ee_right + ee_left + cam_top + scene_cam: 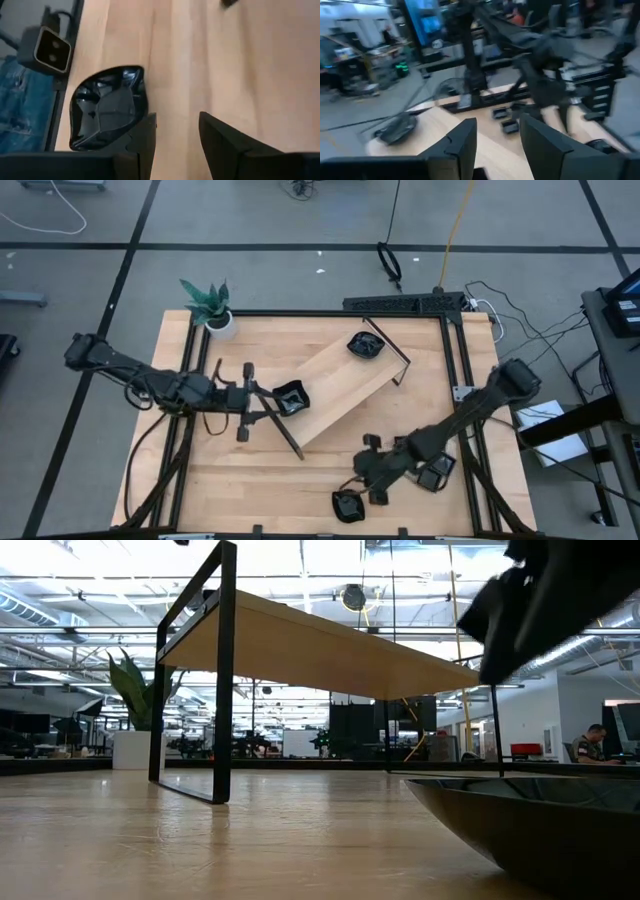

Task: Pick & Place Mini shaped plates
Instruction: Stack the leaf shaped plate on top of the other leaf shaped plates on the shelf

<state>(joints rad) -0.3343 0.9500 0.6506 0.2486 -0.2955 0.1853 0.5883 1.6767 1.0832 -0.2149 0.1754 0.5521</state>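
From above, the left gripper (pixel 268 401) reaches level toward a black dish (pixel 291 397) on the wooden tray's (pixel 345 385) low end, jaws parted and empty; the right wrist view shows the right gripper's (pixel 177 131) jaws apart beside a wavy dish (pixel 107 106) on the counter (pixel 225 65).

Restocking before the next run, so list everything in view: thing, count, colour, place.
mini shaped plates: four, glossy black; one on the tray's far end, one at its other end, two near the table's front right.
wooden tray: one, pale with black rails, diagonal at mid-table.
plant: one, green in a white pot, far left corner.
table: one, pale wood, black frame.
left pincer: open, by the tray's near-end plate.
right pincer: open, beside a front plate.
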